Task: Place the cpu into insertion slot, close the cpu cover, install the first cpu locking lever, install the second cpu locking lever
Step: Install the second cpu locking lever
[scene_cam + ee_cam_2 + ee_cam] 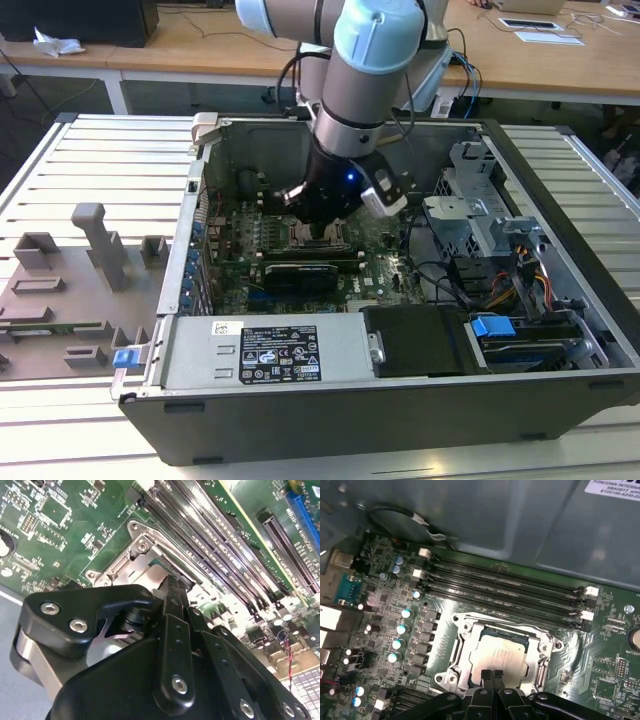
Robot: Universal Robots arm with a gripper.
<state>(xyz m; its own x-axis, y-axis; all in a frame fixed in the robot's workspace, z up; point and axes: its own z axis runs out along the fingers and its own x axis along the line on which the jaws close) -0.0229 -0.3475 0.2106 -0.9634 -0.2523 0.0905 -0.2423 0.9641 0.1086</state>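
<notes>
The cpu (501,652), a square chip with a dull silver top, lies flat in the insertion slot on the green board. The cpu cover (465,652), a silver frame with a square cut-out, lies down around it. A thin lever rod (510,624) runs along the frame's side nearest the memory slots. My gripper (493,674) is shut, its two black fingertips pressed together at the cpu's near edge, with nothing between them. In the second wrist view the gripper (172,586) points down at the cover's metal frame (142,570). In the exterior view the gripper (322,232) hangs inside the open computer case over the socket.
Long black memory slots (505,587) run beside the socket, with a row of capacitors (400,630) on another side. The grey case wall (520,520) rises behind. A power supply (265,350) and a drive cage (480,210) crowd the case. A grey fixture tray (70,290) lies at the exterior view's left.
</notes>
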